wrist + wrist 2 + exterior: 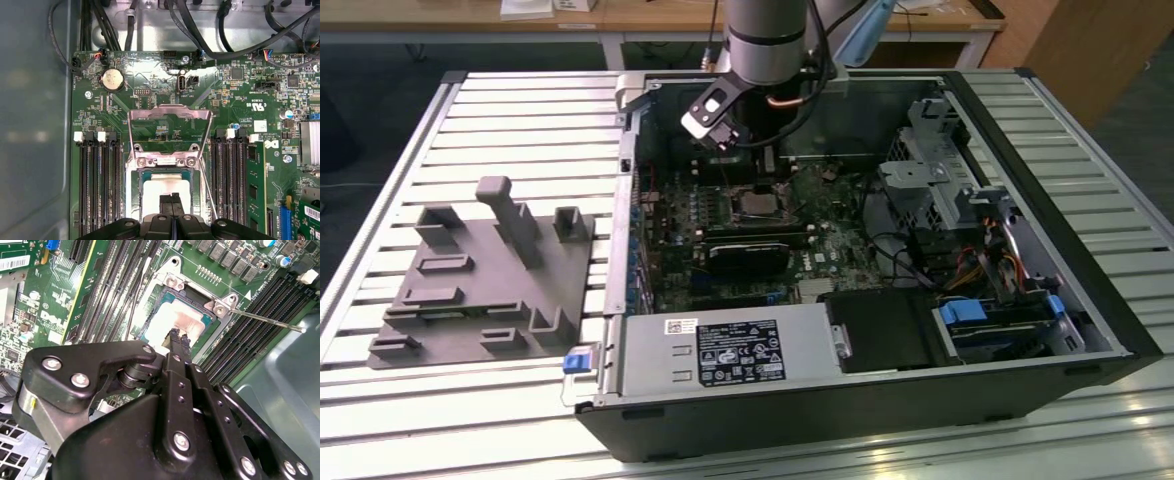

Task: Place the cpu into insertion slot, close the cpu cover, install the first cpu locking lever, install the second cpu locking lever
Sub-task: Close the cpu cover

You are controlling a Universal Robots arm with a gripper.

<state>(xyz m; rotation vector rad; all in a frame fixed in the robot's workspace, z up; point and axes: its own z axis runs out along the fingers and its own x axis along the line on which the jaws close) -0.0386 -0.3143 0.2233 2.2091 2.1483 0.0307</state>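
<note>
On the exterior view's left, a matte grey moulded fixture (480,280) with blocky posts and pockets lies on the ribbed aluminium bench (520,110). To its right, and spreading to the exterior view's right edge, sits the open black computer case (854,430). A labelled sheet-metal power box (720,352) fills its near left corner. The green circuit board (821,245) lies flat in the middle, with a perforated drive cage (927,190) and bundled cables further right.

The arm comes down from the far side over the board. Its black pincer (172,200), made of bolted plates, has its two slim fingers pressed together and nothing between them. Its tips are just over the cpu (160,186), but whether they touch it cannot be told.

The cpu, a flat square with a dull silver top, already sits in the insertion slot (754,207). In both wrist views, long black ridged memory slots (97,185) flank it.

The cpu cover (170,112), a thin silvery frame, stands swung up on its hinge, and green board shows through its square window. A thin steel lever rod (265,321) angles out free over the memory slots. A round coin cell (112,79) shines on the board
</note>
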